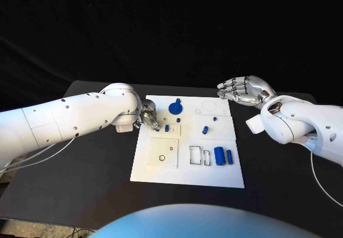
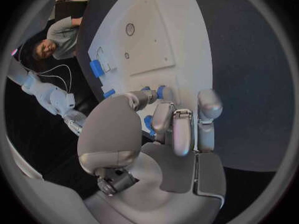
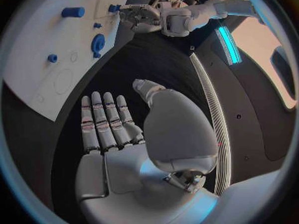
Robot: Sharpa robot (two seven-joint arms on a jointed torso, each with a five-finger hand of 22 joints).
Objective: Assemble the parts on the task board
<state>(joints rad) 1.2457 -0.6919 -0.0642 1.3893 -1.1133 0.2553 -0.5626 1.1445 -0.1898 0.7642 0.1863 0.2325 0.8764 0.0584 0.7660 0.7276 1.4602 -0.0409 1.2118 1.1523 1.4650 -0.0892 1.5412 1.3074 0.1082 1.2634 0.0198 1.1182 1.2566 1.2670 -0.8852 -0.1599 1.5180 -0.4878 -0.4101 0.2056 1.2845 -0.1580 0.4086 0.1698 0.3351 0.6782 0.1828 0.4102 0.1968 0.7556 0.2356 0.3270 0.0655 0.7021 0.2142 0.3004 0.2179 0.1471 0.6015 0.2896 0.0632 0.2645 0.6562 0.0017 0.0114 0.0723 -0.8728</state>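
Observation:
The white task board (image 1: 187, 171) lies mid-table. My left hand (image 1: 148, 118) hovers at its left edge with fingers (image 2: 177, 129) nearly closed and most likely a small part between them. Its thumb tip reaches toward two small blue parts (image 1: 166, 128) (image 2: 161, 91). A blue gear-like part (image 1: 175, 107) (image 3: 97, 43) stands just beyond that hand. A blue peg (image 1: 205, 130) sits mid-board. Two blue cylinders (image 1: 219, 155) (image 2: 96, 68) lie near the front right. My right hand (image 1: 245, 90) (image 3: 115, 134) is raised past the board's far right corner, fingers partly open and empty.
A square white plate (image 1: 163, 152) with a small hole lies on the board's near left, and rectangular slots (image 1: 195, 155) sit beside the cylinders. Black table (image 1: 85, 178) surrounds the board. My left hand (image 3: 140, 15) also appears in the right wrist view.

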